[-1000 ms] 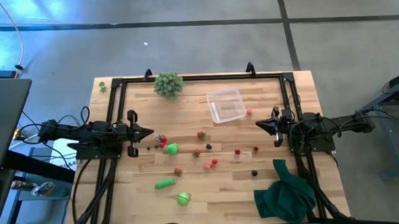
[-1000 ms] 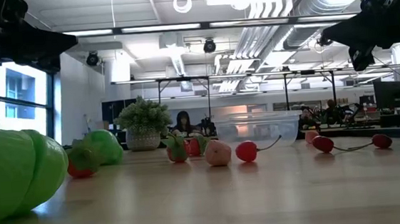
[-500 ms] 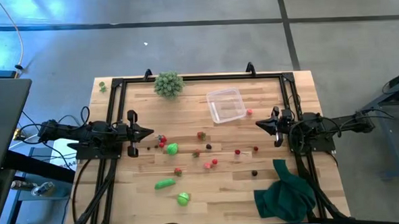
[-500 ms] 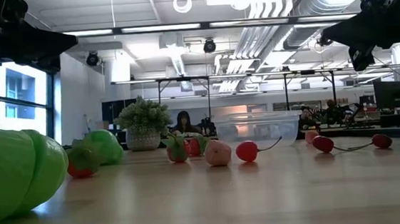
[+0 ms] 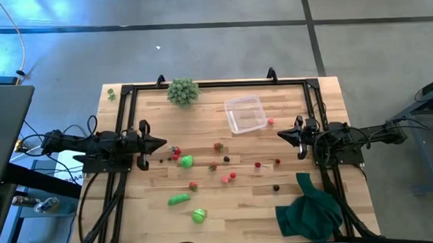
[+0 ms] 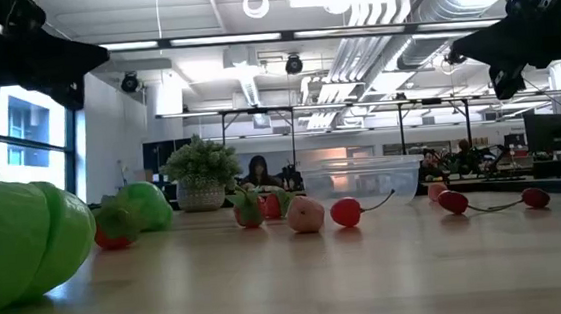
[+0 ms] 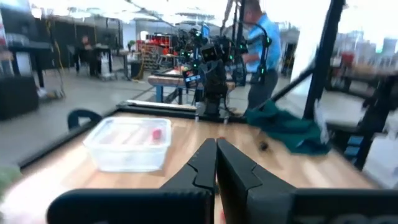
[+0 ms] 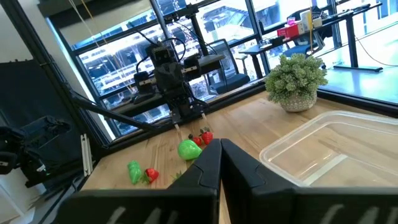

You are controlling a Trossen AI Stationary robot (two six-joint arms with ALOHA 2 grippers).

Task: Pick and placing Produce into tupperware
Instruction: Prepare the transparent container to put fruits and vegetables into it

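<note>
The clear tupperware [image 5: 245, 113] stands on its base at the table's far middle, with nothing in it; it also shows in the low view [image 6: 363, 181]. The produce lies scattered on the table: red berries [image 5: 176, 151], a green round piece [image 5: 185, 162], a green oblong piece [image 5: 178, 200], another green round piece [image 5: 199, 216], and small red and dark pieces [image 5: 258, 164] across the middle. One red piece [image 5: 271, 121] lies just right of the tupperware. My left gripper [image 5: 165, 143] is shut and empty, above the table's left side. My right gripper [image 5: 279, 134] is shut and empty, above the right side.
A small potted green plant [image 5: 182, 91] sits at the far edge, left of the tupperware. A dark green cloth [image 5: 310, 209] lies bunched at the near right corner. A black frame [image 5: 215, 84] runs along the table's edges. People show in the room beyond the table.
My left arm has turned slightly, as the low view shows. Its gripper stays shut. Nothing on the table has moved.
</note>
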